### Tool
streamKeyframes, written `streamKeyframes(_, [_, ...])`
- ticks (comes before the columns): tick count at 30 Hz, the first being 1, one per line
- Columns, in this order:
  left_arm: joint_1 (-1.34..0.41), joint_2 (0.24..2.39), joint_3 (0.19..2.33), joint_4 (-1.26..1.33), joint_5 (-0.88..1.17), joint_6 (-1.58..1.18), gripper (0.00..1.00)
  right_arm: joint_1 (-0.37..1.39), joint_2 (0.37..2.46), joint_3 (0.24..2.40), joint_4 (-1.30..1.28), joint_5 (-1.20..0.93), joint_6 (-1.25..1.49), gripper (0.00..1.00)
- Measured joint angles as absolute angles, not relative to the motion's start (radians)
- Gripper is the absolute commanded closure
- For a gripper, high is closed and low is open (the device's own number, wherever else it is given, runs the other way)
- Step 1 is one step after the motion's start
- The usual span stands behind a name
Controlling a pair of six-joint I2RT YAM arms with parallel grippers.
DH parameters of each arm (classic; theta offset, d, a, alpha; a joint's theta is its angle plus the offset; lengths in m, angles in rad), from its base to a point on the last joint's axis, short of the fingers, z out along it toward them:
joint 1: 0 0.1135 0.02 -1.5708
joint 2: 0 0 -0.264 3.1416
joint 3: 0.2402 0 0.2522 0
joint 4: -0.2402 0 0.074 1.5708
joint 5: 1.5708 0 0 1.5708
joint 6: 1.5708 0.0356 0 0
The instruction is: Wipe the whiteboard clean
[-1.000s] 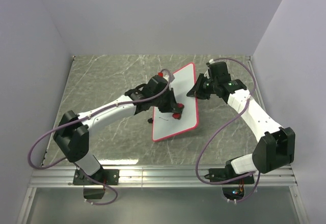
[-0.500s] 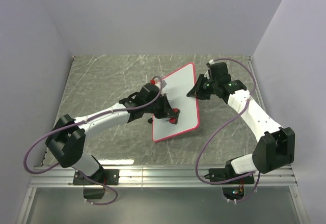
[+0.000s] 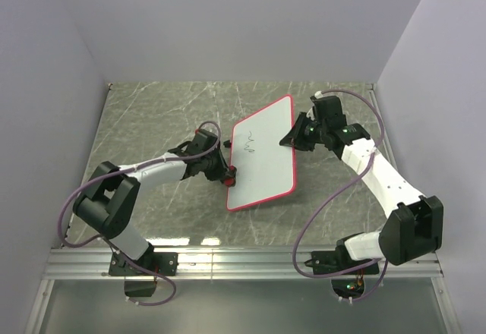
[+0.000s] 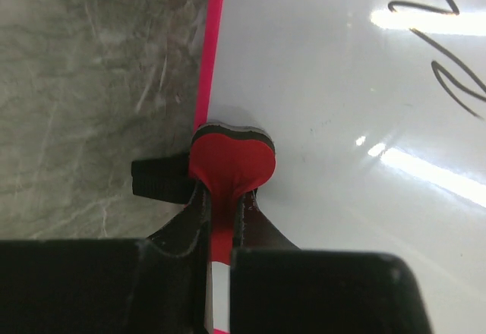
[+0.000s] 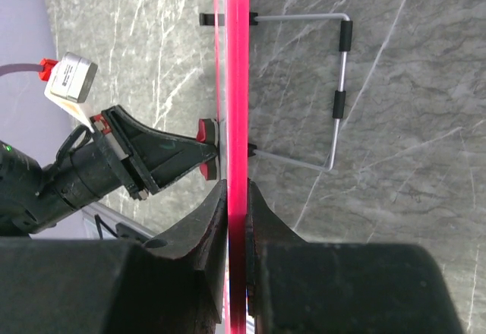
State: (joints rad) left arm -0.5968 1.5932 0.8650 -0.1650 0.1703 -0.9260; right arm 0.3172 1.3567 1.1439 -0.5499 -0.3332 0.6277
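Note:
The whiteboard point(image 3: 266, 163) has a red-pink frame and lies slanted in mid-table, propped by its right edge. A black scribble point(image 3: 250, 148) shows near its upper left and also in the left wrist view point(image 4: 448, 61). My left gripper point(image 3: 225, 173) is shut on a small red eraser point(image 4: 231, 159), which rests against the board's left edge point(image 4: 209, 61). My right gripper point(image 3: 295, 137) is shut on the board's right frame edge point(image 5: 237, 83), one finger on each face.
A wire stand point(image 5: 338, 91) with black sleeves folds out behind the board. A black clip point(image 4: 159, 178) sits at the board's edge beside the eraser. The grey marbled tabletop point(image 3: 152, 121) is walled on three sides, with a metal rail point(image 3: 243, 262) at the near edge.
My left gripper has slid the eraser from the board's middle down-left to its left edge, uncovering the scribble. The right gripper keeps its hold on the board's right edge.

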Motion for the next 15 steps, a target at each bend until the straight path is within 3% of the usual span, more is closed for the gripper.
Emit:
streamKeyframes(8, [-0.594,1.637,0.955,-0.251,0.163,-0.881,1.0,0.317,1.34,1.129,-0.538,-0.316,0.64,1.0])
streamKeyframes(15, [-0.713,1.633,1.057,-0.351,0.066,-0.84,1.0,0.315,1.333,1.126,-0.543,-0.312,0.643,1.0])
